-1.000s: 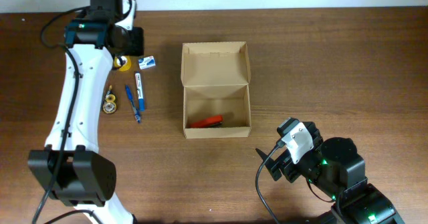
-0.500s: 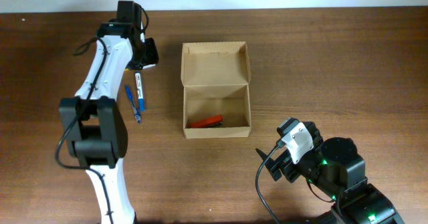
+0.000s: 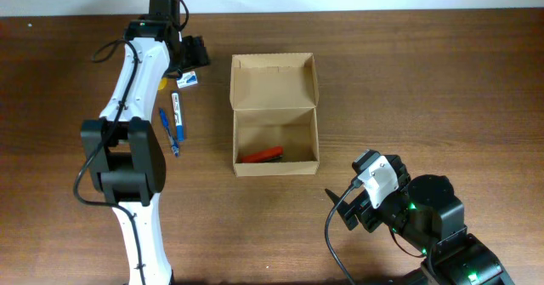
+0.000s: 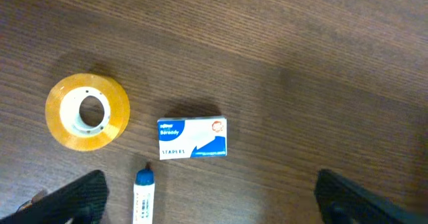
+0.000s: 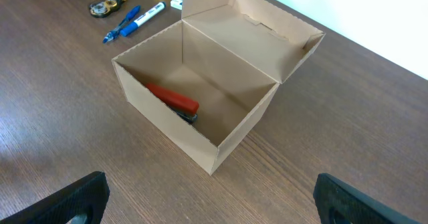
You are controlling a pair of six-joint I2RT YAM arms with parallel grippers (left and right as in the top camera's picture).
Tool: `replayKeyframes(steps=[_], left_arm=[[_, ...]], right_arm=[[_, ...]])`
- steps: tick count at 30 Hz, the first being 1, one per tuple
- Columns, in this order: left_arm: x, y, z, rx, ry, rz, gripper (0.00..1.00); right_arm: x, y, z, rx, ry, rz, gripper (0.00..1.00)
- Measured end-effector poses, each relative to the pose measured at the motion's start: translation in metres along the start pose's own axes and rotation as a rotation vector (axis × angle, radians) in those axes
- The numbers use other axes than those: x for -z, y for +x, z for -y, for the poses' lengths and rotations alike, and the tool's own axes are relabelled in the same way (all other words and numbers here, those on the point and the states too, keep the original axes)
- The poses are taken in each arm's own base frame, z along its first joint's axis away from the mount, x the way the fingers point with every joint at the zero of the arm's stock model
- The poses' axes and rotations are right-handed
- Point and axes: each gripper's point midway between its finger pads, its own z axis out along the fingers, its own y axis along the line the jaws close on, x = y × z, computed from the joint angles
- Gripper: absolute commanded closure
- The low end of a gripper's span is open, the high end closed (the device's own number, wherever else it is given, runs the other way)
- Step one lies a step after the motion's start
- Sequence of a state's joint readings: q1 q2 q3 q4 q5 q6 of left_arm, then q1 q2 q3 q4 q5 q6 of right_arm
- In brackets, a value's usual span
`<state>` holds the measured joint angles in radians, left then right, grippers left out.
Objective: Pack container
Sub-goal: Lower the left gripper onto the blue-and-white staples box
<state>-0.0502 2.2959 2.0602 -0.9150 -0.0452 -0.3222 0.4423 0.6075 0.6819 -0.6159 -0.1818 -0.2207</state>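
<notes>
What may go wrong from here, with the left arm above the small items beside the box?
1. The staple box is small and flat; the wide-open left jaws may slip over it or only push it.
2. The blue marker and the yellow tape roll lie close to it, so closing might knock them aside.
3. The container holds a red tool; a dropped item may land on it.

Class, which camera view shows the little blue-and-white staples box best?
Left wrist: the staples box sits centred, with its label readable. Overhead shows the box tiny, its label unreadable. Right wrist shows only a far-off sliver.
</notes>
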Motion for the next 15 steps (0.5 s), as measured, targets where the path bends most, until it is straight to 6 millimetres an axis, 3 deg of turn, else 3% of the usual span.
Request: replayKeyframes(steps=[10,15], left_arm=[[-0.0011,-0.0066,0.0064,0.026,0.033,0.024,0.00],[-0.0011,0.0008,0.0064,0.085,0.021,-0.003,0.00]], right_arm=[[0.0000,0.0000,0.0000,0.000,0.000,0.000,0.01],[0.0000,0.0000,0.0000,0.000,0.000,0.000,0.01]])
